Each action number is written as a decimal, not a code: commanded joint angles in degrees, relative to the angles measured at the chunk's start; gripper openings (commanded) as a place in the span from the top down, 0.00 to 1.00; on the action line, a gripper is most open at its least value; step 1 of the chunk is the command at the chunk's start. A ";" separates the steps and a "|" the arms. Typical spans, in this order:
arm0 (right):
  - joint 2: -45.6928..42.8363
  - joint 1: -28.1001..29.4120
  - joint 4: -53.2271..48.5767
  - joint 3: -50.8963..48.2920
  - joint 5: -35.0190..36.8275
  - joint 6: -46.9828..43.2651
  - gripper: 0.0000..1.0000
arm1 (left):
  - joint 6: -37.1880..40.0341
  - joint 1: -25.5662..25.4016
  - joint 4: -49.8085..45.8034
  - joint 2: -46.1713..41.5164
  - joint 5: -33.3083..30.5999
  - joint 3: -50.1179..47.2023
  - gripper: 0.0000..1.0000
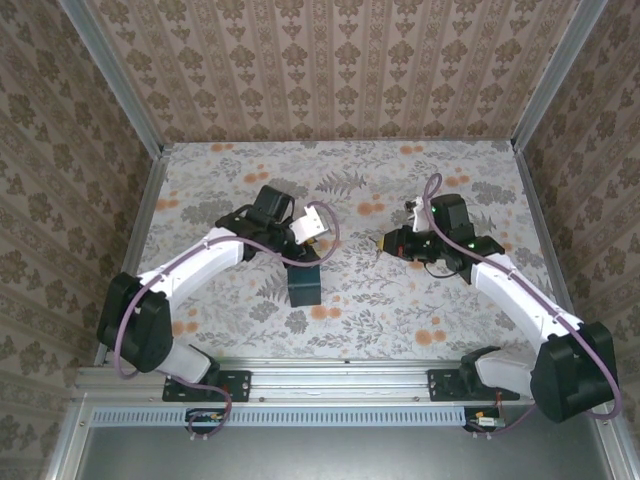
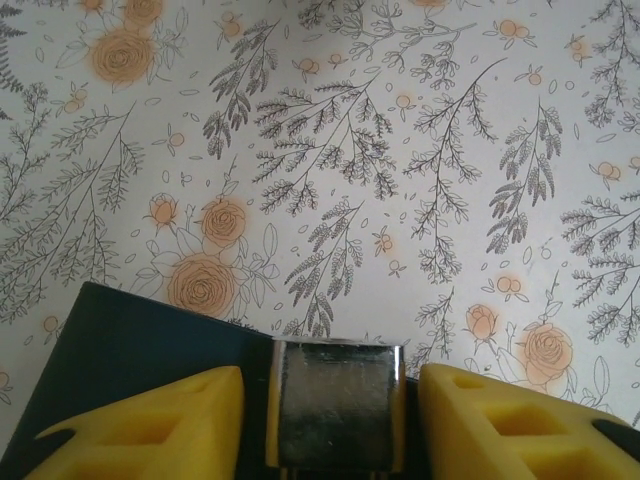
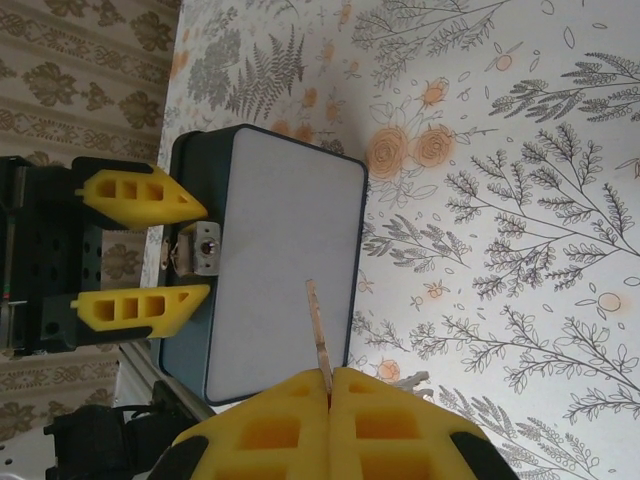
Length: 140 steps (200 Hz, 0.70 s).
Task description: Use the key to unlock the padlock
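At the near edge of the surface [image 1: 400,310], your two arms are bolted side by side. The left arm [image 1: 190,270] reaches inward towards the middle, and the right arm [image 1: 520,300] does the same from its side.

A little farther in, left of centre, you find a box [image 1: 303,285] resting on the flowered surface. From above it reads as a dark block. From your right wrist it shows a dark-blue rim around a broad pale face.

Just beyond it, your left claw [image 2: 332,385] hangs over the box's far end with its yellow fingers [image 2: 170,420] apart. The small silvery padlock on the box sits in the gap between them. A sliver of space shows on each side of it, so nothing is gripped there.

Level with that and off to the right, your right claw [image 3: 330,378] is pressed together on the key [image 3: 318,330]. The thin blade sticks out from between the fingertips and points towards the box's pale face. From above, the right claw stands well apart from the padlock, with bare surface between them.

Farthest off, patterned walls [image 1: 330,70] close in the back and sides.
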 commanded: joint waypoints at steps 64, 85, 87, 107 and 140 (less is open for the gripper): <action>6.98 3.72 0.32 7.64 2.45 -1.02 0.99 | -8.29 4.29 4.23 -7.12 6.45 -3.86 0.29; 9.07 3.82 1.35 9.25 1.62 -1.32 0.99 | -11.77 5.61 5.34 -7.34 8.91 -3.81 0.26; 9.31 3.79 1.39 9.40 1.49 -1.39 0.99 | -11.93 5.78 5.39 -7.28 9.25 -3.79 0.26; 10.44 3.79 2.35 10.51 0.15 -2.00 0.99 | -11.93 6.69 3.90 -5.44 12.19 -2.39 0.27; 13.58 3.79 3.22 11.10 -4.67 -3.42 0.99 | -7.62 7.72 2.88 -2.91 12.53 -1.89 0.29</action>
